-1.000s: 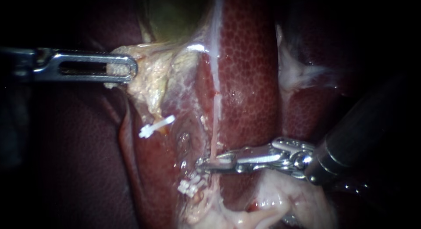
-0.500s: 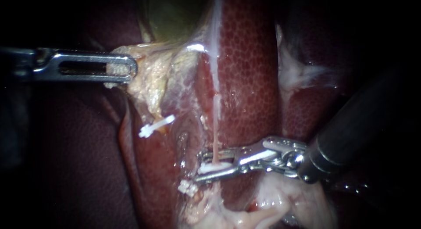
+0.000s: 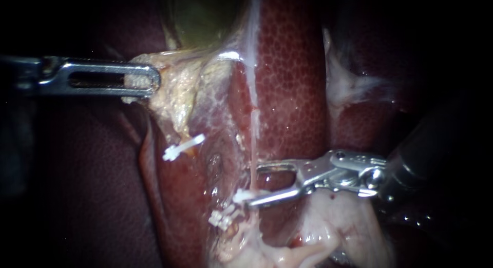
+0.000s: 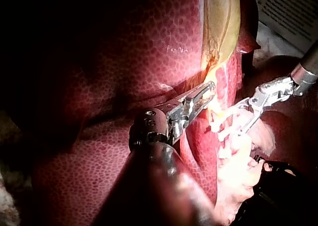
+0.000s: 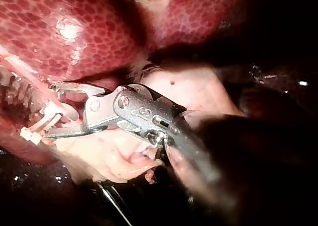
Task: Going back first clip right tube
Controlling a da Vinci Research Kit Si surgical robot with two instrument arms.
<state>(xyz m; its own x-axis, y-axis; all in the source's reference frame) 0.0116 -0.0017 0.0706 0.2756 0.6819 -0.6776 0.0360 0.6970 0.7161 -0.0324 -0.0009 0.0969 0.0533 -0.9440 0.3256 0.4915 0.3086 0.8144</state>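
Observation:
In the endoscope view a thin pale tube [image 3: 252, 145] runs down over the liver [image 3: 292, 68]. A white clip [image 3: 244, 196] sits across it low down. My right instrument [image 3: 255, 185] comes in from the right with its jaws open around the tube, the lower jaw's tip beside the clip. The right wrist view shows these open jaws [image 5: 52, 109] and the clip [image 5: 42, 122]. My left instrument [image 3: 141, 83] is shut on pale yellowish tissue below the gallbladder [image 3: 205, 16], and the left wrist view shows its jaws [image 4: 204, 94] holding that tissue.
A second white clip [image 3: 183, 147] sits on tissue further left, and a third clip [image 3: 222, 217] lies below the right instrument's jaws. Pale fatty tissue [image 3: 328, 232] bulges under the right instrument's shaft. Dark liver [image 3: 92, 186] fills the left side.
My right instrument's jaws have spread open and the instrument has drawn back to the right, leaving the white clip on the tube. The left instrument has held still.

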